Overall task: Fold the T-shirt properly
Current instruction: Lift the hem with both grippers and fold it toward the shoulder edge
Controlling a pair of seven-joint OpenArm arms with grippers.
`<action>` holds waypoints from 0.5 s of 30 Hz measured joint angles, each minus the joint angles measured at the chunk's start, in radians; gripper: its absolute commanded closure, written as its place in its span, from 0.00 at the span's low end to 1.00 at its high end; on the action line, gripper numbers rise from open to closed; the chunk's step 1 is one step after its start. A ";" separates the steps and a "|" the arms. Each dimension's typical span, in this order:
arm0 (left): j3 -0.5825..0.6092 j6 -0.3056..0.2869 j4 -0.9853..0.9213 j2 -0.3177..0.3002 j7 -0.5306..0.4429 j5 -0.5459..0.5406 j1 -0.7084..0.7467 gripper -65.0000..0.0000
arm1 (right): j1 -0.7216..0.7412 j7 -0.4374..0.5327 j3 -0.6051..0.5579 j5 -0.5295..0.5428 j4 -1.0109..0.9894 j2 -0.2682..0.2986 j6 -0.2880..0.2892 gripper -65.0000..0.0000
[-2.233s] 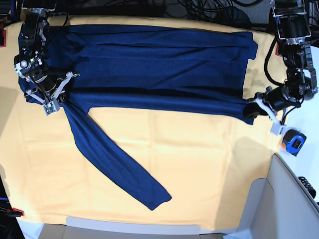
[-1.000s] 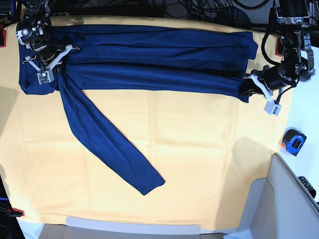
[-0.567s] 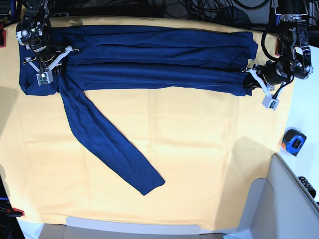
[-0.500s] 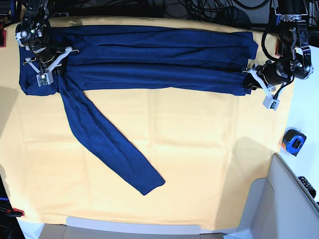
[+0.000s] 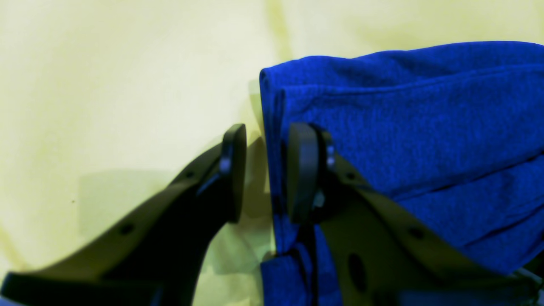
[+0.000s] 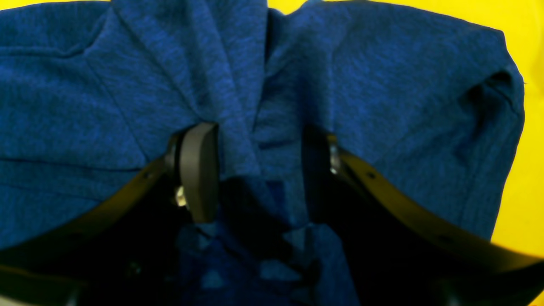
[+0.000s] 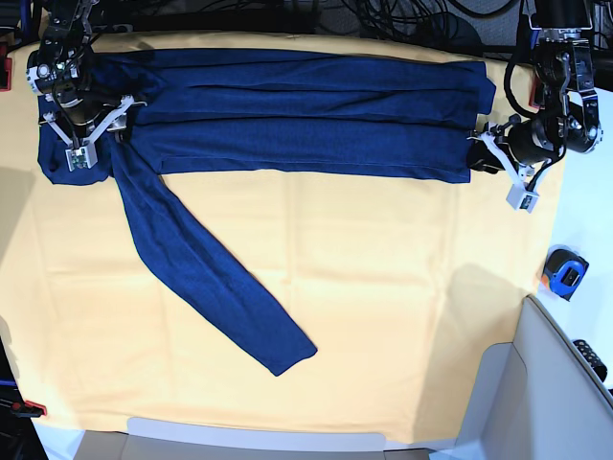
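Observation:
The dark navy T-shirt (image 7: 306,110) lies folded into a long band across the far side of the yellow cloth (image 7: 383,287). One sleeve (image 7: 201,278) trails diagonally toward the front. My left gripper (image 7: 476,158) is at the band's right end. In the left wrist view it (image 5: 267,170) stands open, with the T-shirt's (image 5: 403,127) folded edge loose between the pads. My right gripper (image 7: 101,144) is at the band's left end, by the sleeve's root. Its jaws (image 6: 257,170) stand wide open around a raised ridge of the T-shirt (image 6: 238,106).
A blue and orange tape measure (image 7: 563,272) lies off the cloth at the right edge. A grey-white bin (image 7: 546,393) fills the front right corner. Cables (image 7: 402,17) run along the back. A red clamp (image 7: 29,408) holds the front left corner.
Both grippers have opened and let go of the shirt's folded edge, which still lies loose between their pads. Both arms have drifted slightly toward the back.

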 measured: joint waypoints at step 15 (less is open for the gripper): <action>0.000 0.000 0.000 0.000 0.000 0.006 -0.001 0.74 | -0.033 -0.061 -0.005 -0.016 0.178 -0.021 -0.069 0.51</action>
